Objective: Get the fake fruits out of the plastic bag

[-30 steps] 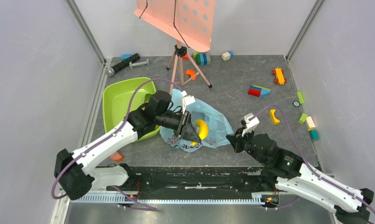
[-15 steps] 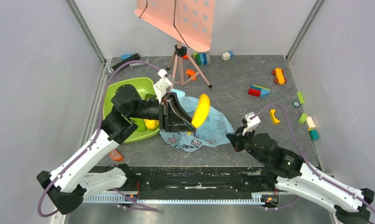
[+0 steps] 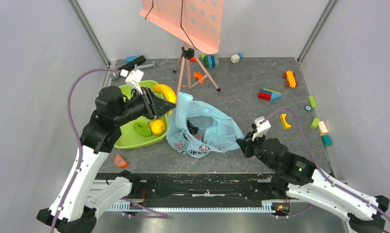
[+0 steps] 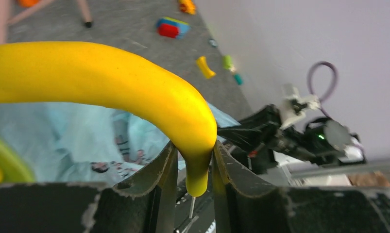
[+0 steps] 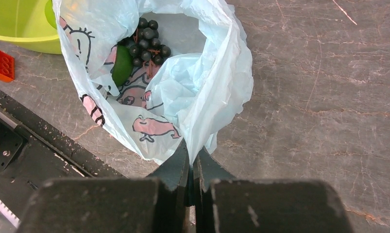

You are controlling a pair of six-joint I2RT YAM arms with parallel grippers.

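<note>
Yellow plastic, a banana (image 4: 110, 82), is clamped by its tip between the partly closed fingers of the left end effector (image 4: 193, 165). It is held above the right rim of the green tub (image 3: 127, 138), just left of the plastic bag (image 3: 212, 133). A yellow round fruit (image 3: 158, 126) and a green fruit (image 3: 143, 128) are seen in the tub. The bag lies open-mouthed on the surface (image 3: 261, 63), with dark grapes (image 5: 146, 41) and a second green fruit (image 5: 121, 70) inside. Its near right edge is pinched by the fully closed right end effector (image 5: 193, 167).
</note>
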